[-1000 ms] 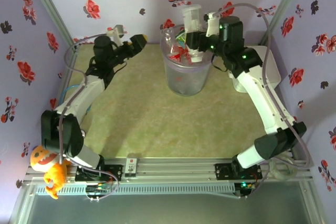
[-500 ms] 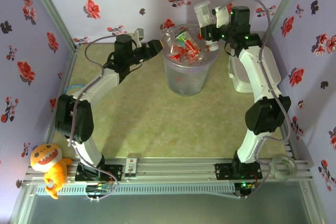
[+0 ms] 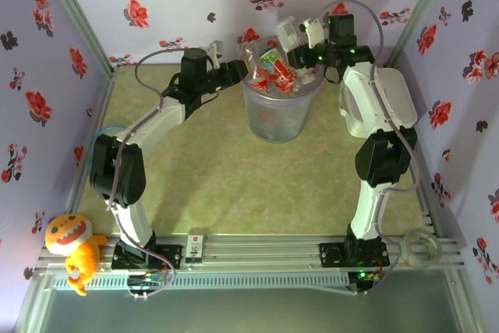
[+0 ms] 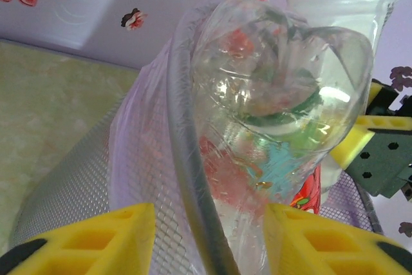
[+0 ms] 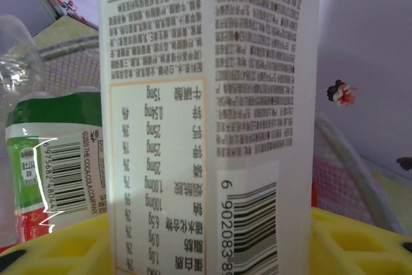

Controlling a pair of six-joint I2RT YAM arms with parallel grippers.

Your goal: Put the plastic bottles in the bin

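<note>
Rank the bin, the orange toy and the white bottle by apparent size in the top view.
1. bin
2. orange toy
3. white bottle, raised above the bin and so nearer the camera, yet clearly smallest

Bright, even light; soft shadows; left wrist close-up slightly blurred.

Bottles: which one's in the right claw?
The white-labelled bottle, held at the far rim of the bin; the others, red- or green-labelled, lie piled inside it.
</note>
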